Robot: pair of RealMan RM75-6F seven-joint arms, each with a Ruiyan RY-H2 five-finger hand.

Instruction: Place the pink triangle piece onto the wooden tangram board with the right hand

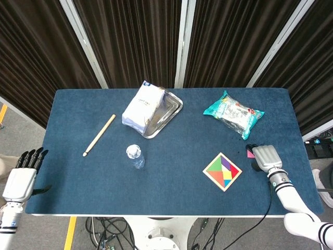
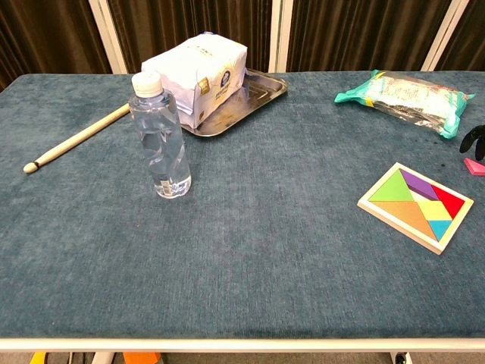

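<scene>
The pink triangle piece (image 1: 250, 154) lies flat on the blue cloth just right of the wooden tangram board (image 1: 214, 180), which holds several coloured pieces. My right hand (image 1: 264, 156) hangs over the triangle's right side and hides part of it. In the chest view the triangle (image 2: 475, 166) sits at the right edge of the frame, right of the board (image 2: 399, 227). Dark fingertips (image 2: 473, 138) of the right hand hover just above it, apart from it. My left hand (image 1: 23, 171) is off the table's left edge, fingers spread, holding nothing.
A teal snack bag (image 1: 233, 114) lies behind the triangle. Further left are a metal tray (image 1: 167, 115) with a white packet (image 1: 142, 105) leaning in it, a water bottle (image 1: 135, 155) and a wooden stick (image 1: 99, 135). The table's right edge is close to my right hand.
</scene>
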